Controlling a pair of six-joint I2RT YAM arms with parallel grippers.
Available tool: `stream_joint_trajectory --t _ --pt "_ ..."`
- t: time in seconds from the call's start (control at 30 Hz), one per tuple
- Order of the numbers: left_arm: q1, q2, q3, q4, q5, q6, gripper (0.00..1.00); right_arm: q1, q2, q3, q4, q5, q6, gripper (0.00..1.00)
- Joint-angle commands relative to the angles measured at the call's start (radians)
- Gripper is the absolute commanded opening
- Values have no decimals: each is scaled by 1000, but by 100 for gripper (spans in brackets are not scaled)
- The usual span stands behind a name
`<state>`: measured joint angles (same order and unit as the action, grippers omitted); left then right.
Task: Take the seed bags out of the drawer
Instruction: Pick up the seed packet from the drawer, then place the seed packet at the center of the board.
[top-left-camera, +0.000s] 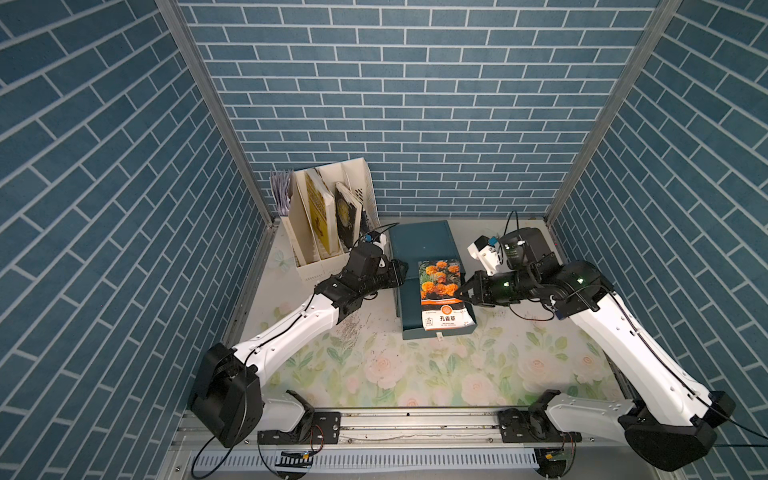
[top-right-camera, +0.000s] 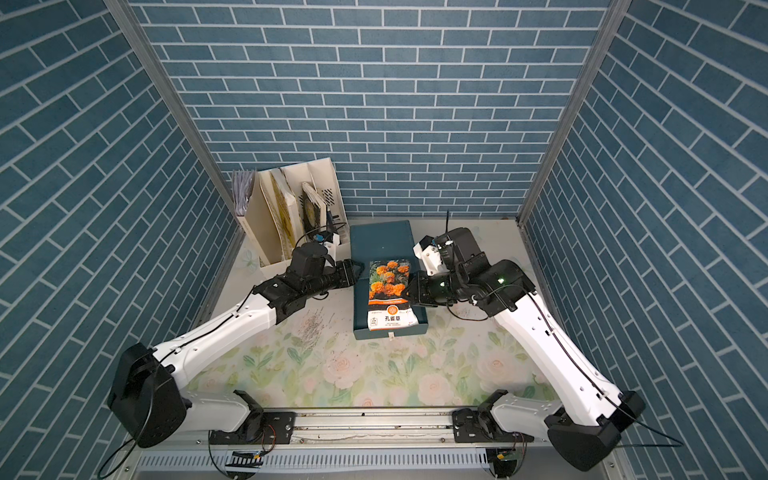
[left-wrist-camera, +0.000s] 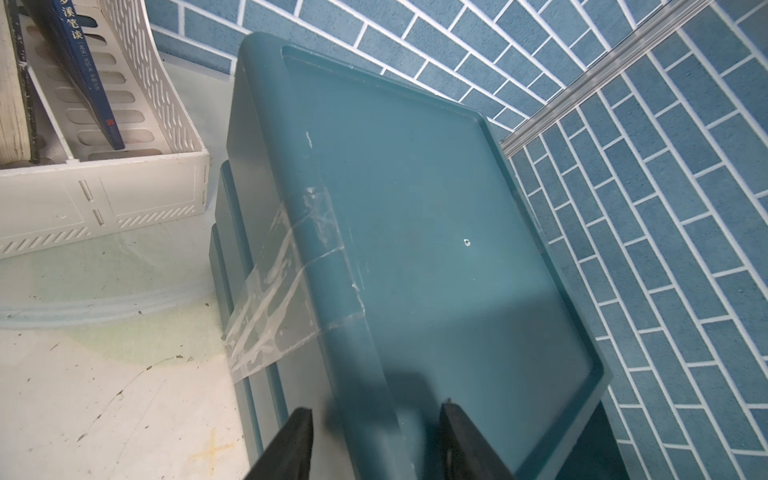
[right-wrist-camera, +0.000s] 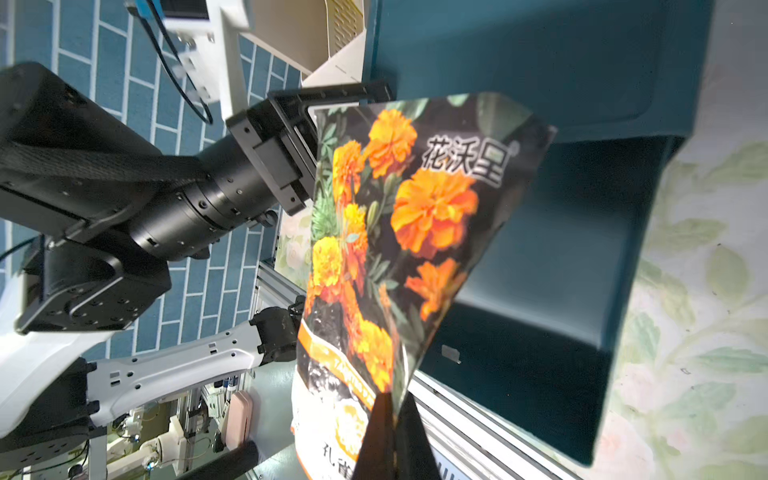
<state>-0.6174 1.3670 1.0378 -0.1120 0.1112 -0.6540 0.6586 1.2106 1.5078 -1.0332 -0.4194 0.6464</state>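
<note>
Table (top-left-camera: 415, 374): seed bag (top-left-camera: 439, 286) in right gripper (top-left-camera: 459, 294)

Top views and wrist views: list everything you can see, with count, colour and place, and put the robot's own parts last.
marigold seed bag: one, orange and white, held above the open drawer
drawer unit: one, teal, rear middle of the table
drawer: one, teal, pulled out toward the robot
clear tape: one strip, from the unit's top over its side
file rack: one, cream, rear left corner
books: three, yellow, black, blue, upright in the rack
pale sheets: one bundle, rack's end slot
floral mat: one, green and pink, covering the table
left gripper: black, open at the drawer unit's top edge
right gripper: black, pinching the bag's edge
</note>
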Motion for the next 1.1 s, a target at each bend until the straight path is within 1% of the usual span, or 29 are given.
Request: stream_joint_trajectory --t 0.0,0.17,0.43,0.57,0.7,0.87,1.07 --pt "-2 -10 5 -77 -13 18 53 -53 -10 68 -75 11 -51 0" --pt "-2 -10 8 -78 -11 18 53 -171 20 138 -98 32 -111 0" --pt "-2 -9 17 -88 -9 20 53 -416 97 199 -34 35 -202 0" --pt "-2 -8 15 -89 -4 22 53 -519 149 187 43 32 -228 0" --pt "-2 -8 12 -84 -2 20 53 -617 204 103 178 25 -233 0" --pt "-2 -10 16 -93 -3 22 53 -675 313 46 288 52 -260 0" --pt "-3 -11 16 -105 -1 28 53 -702 480 56 385 96 -306 0"
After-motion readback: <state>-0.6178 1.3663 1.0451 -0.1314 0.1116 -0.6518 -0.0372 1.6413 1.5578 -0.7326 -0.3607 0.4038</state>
